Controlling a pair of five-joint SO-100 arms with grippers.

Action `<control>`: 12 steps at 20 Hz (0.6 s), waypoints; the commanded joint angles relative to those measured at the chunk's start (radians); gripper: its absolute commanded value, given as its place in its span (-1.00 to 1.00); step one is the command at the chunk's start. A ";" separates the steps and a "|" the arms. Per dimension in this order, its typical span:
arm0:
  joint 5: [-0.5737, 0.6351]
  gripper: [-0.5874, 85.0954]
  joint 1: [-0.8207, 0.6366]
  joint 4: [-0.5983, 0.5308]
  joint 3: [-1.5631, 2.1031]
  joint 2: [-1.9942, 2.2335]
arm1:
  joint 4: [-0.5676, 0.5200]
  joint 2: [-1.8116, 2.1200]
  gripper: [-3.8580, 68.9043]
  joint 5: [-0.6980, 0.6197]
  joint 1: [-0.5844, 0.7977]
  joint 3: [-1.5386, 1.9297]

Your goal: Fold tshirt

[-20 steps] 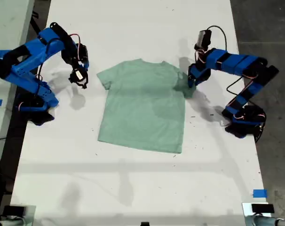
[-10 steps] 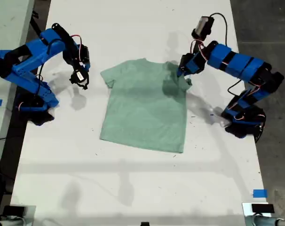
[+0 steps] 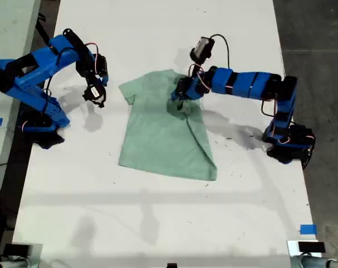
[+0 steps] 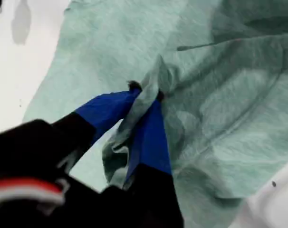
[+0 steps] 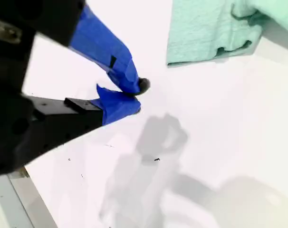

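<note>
Overhead, the exterior view shows the tshirt (image 3: 163, 131) spread on the white table (image 3: 158, 223), with my first gripper (image 3: 180, 99) reaching over its upper middle from the arm based at the exterior view's right. A fold of cloth is drawn up under that gripper, and the shirt's edge on that side runs diagonally down from it to the hem. My second gripper (image 3: 94, 94) hangs over bare table, just off the sleeve nearest it and not touching the cloth.

Along the first wrist view, my first gripper (image 4: 145, 95) has its blue jaws clamped on a bunched ridge of the tshirt (image 4: 220, 95).

Along the second wrist view, my second gripper (image 5: 134, 95) has its tips nearly together with nothing between them; the tshirt's (image 5: 206, 28) sleeve edge lies beyond the tips.
</note>
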 commanded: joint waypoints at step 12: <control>0.002 -0.81 0.028 0.040 -0.130 -0.026 | 0.696 0.485 -0.12 -0.063 0.008 -0.150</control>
